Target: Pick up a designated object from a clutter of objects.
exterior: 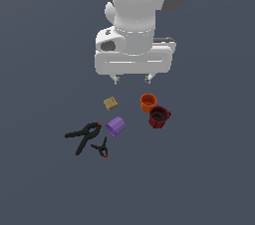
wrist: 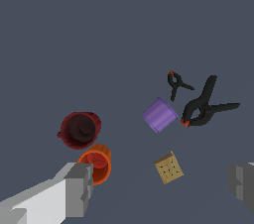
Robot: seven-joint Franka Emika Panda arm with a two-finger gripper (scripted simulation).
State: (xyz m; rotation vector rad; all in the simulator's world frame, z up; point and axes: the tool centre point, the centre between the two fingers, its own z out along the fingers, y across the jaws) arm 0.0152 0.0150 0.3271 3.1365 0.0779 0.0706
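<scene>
Your gripper (exterior: pixel 133 79) hangs above the clutter, fingers spread wide, holding nothing. You see the dark red mug (exterior: pixel 159 117) upright, touching the orange cup (exterior: pixel 148 101); the purple cup (exterior: pixel 115 126) lies tipped. All 3 look empty.

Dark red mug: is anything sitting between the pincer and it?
Partly. The orange cup stands right beside the dark red mug, on the side nearer the open pincer, which is raised above the items. From straight above, nothing covers the mug.
</scene>
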